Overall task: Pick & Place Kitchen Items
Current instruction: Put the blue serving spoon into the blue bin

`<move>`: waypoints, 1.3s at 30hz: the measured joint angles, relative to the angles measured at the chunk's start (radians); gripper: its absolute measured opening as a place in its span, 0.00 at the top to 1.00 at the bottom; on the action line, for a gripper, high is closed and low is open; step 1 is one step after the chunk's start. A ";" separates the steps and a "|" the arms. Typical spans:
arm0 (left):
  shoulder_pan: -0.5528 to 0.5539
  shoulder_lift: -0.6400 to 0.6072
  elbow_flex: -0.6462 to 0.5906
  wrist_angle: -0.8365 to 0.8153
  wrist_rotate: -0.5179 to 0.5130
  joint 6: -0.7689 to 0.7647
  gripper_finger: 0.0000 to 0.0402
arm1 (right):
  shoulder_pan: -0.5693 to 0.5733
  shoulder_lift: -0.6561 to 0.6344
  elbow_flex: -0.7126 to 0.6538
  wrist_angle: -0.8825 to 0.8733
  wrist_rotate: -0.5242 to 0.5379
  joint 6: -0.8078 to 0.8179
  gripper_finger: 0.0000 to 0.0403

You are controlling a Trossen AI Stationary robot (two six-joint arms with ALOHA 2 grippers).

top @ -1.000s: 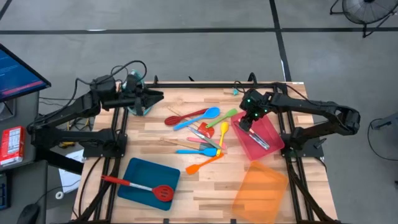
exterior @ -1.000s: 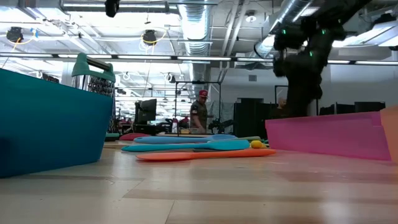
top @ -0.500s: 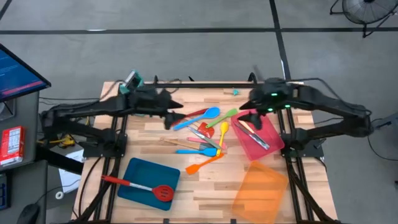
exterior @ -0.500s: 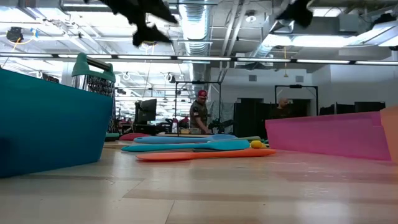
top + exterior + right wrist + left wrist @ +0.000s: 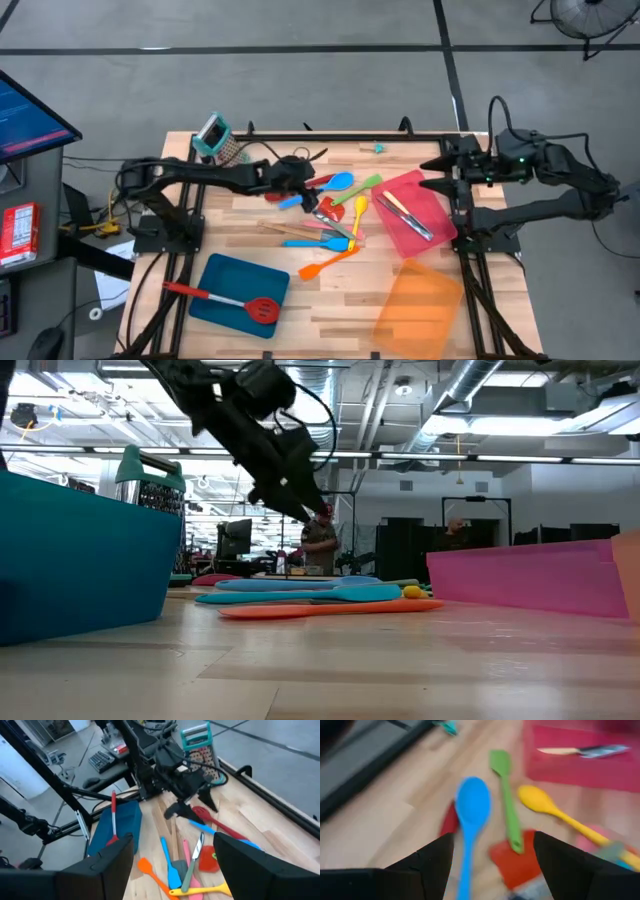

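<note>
The kitchen items lie in a loose pile [image 5: 328, 215] at mid-table: a blue spoon [image 5: 471, 805], a green spatula [image 5: 504, 795], a yellow spoon [image 5: 540, 802], a red spoon [image 5: 298, 189] and an orange one [image 5: 325, 264]. My left gripper [image 5: 305, 184] hangs open, slanting down over the pile's left end, the blue spoon showing between its fingers [image 5: 493, 838] without touching them. My right gripper [image 5: 440, 170] is open and raised by the table's right edge, pointing toward the pile [image 5: 174, 839]. A red turner [image 5: 225, 298] lies on the blue tray [image 5: 225, 275].
A pink tray [image 5: 428, 205] at the right holds a metal utensil [image 5: 405, 216]. An orange tray [image 5: 418, 305] sits at the near right. A metal grater with a teal handle [image 5: 215, 135] stands at the far left corner. People stand in the room beyond [image 5: 322, 545].
My left gripper has swung from beside the grater toward the table's right and come down over the pile's left end. My right gripper has risen from over the pink tray and drawn back toward the table's right edge. The utensils have stayed put.
</note>
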 joint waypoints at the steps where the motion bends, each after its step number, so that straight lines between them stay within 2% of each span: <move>1: 0.000 0.019 0.000 0.023 -0.028 0.020 0.37 | 0.007 -0.005 0.000 -0.009 0.012 0.004 0.34; 5: 0.009 0.083 0.000 0.040 -0.105 0.064 0.38 | 0.028 -0.013 0.000 -0.010 0.020 0.020 0.34; 19: 0.018 0.241 0.000 0.139 -0.090 0.119 0.40 | 0.053 0.003 0.000 -0.010 0.021 0.022 0.34; 28: 0.022 0.279 0.002 0.219 -0.051 0.173 0.40 | 0.053 0.002 0.000 -0.013 0.019 0.022 0.34; 35: 0.053 0.341 0.004 0.246 0.026 0.130 0.40 | 0.053 0.002 0.000 -0.014 0.018 0.022 0.34; 39: 0.054 0.355 0.005 0.247 0.025 0.113 0.43 | 0.053 0.002 0.000 -0.014 0.018 0.022 0.34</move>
